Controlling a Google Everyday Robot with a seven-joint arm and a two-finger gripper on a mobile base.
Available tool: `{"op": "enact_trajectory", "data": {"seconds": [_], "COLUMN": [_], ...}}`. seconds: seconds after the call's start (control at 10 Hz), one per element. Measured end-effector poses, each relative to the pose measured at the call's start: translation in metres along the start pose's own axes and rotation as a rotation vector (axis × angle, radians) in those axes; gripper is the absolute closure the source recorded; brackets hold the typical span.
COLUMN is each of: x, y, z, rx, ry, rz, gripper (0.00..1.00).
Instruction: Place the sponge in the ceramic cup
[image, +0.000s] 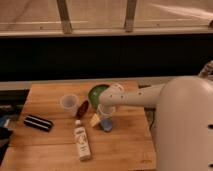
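The sponge (107, 125), a small cream-white wedge, lies on the wooden table (125, 145) near its middle. My gripper (104, 118) hangs at the end of the white arm (135, 97), which reaches in from the right. The gripper is directly over the sponge and hides part of it. The ceramic cup (69, 103), pale white with a wide rim, stands upright to the left of the gripper, roughly a hand's width from the sponge.
A green bowl (98, 92) sits just behind the gripper. A dark red item (82, 107) lies beside the cup. A white bottle (82, 144) lies on its side in front, and a black striped block (38, 122) at the left. The robot's white body (185, 130) fills the right.
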Motion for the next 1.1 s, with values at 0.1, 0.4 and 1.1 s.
{"op": "enact_trajectory", "data": {"seconds": [0.1, 0.4, 1.1], "x": [-0.001, -0.005, -0.012], "y": [0.002, 0.006, 0.016], "z": [-0.001, -0.001, -0.070], "rx": [0.004, 0.008, 0.049], "ry": [-0.012, -0.026, -0.155], "rz": [-0.019, -0.043, -0.025], "gripper": [0.47, 0.76, 0.92]}}
